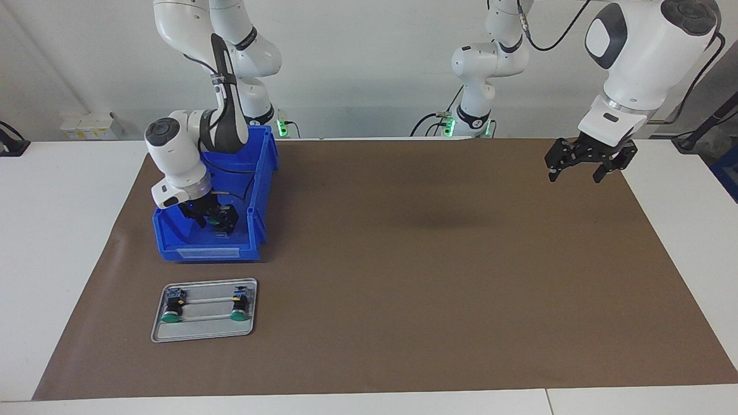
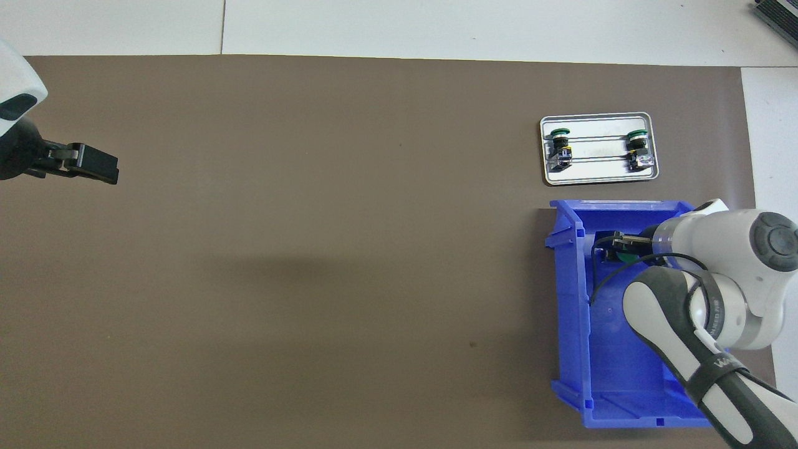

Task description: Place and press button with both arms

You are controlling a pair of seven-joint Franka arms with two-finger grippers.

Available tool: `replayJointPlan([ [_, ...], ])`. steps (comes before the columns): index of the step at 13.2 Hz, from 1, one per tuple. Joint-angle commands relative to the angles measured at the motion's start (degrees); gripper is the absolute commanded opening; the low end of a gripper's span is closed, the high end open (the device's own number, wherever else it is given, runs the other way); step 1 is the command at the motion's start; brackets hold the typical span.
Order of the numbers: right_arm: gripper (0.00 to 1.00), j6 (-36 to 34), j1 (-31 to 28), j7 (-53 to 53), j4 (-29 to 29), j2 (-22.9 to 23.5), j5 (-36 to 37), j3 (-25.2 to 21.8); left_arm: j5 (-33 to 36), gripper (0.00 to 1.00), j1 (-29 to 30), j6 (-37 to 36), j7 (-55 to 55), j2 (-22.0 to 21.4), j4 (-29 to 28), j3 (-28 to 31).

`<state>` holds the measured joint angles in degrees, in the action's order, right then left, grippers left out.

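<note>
Two green-capped black push-buttons (image 1: 172, 306) (image 1: 239, 304) still lie in the shallow grey metal tray (image 1: 203, 337) on the brown-covered worktop (image 1: 403, 276), so moving buttons into the bin looks partly done and these two remain. The right claw (image 1: 214, 222) is down inside the blue plastic bin (image 1: 256, 230), around another green-capped button (image 2: 623, 255); whether it grips, I cannot tell. The left claw (image 1: 588, 164) waits released over the mat's other end.

Robot lab: arms (image 1: 190, 144), matted table (image 1: 403, 259)
</note>
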<state>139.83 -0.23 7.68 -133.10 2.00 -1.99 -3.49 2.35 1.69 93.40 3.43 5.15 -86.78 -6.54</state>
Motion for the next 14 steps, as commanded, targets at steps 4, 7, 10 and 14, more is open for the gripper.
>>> replayJointPlan([
  [4,1.00,-24.8,-1.0,0.4,18.8,-3.0,-0.5,0.0,1.0,1.00,0.6,0.4,0.3,-1.5,-1.9,-0.5],
  [7,1.00,-32.1,-1.0,-0.3,26.5,-3.4,2.5,-0.1,1.0,1.00,0.6,0.4,0.3,-1.6,-1.9,-0.5],
  [10,1.00,-42.9,-0.9,-2.7,36.7,-3.3,2.9,0.1,1.0,1.00,0.6,0.4,0.3,-1.6,-1.9,-0.5],
  [14,1.00,-49.8,-1.3,-7.3,45.4,-3.6,4.8,-0.4,1.0,1.00,0.6,0.4,0.3,-1.5,-1.9,-0.5],
])
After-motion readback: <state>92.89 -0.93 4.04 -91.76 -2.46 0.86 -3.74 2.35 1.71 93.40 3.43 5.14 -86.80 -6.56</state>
